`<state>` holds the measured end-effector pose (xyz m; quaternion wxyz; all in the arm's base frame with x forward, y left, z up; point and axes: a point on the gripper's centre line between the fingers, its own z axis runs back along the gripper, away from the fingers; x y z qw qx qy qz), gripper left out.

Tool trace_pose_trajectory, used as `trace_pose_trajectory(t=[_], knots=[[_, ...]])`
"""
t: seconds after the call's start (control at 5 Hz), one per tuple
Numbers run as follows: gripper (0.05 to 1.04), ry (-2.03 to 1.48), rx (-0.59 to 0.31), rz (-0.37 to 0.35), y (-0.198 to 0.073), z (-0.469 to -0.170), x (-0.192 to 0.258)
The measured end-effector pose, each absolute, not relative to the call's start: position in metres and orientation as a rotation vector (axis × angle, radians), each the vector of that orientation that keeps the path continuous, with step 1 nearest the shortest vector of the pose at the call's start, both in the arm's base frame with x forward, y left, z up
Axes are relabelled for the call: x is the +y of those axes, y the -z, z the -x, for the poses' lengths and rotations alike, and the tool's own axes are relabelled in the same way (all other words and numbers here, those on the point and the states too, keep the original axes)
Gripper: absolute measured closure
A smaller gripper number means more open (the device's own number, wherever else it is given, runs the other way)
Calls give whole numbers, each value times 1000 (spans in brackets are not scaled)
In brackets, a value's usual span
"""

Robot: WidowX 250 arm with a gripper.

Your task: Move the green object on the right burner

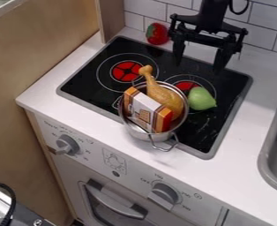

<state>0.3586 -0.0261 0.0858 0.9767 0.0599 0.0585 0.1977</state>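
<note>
My gripper hangs over the back right of the black stove, its two fingers spread wide and nothing between them. The green object, shaped like a pear, lies at the front right part of the right burner, close beside a metal pot. It is lower in the view than the gripper, and the two are apart. The pot partly covers the right burner's red centre and rings.
The metal pot holds a toy drumstick and a small box. The left burner lies behind it. A red toy stands by the tiled wall, a grey sink is at the right, and a wooden panel borders the left.
</note>
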Motion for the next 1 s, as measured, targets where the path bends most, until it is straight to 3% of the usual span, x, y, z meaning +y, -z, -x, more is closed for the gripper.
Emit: trace_pose_trajectory(t=[0.6, 1.0], knots=[[88, -441, 219, -99, -103, -299, -4], [88, -329, 238, -86, -118, -282, 23]])
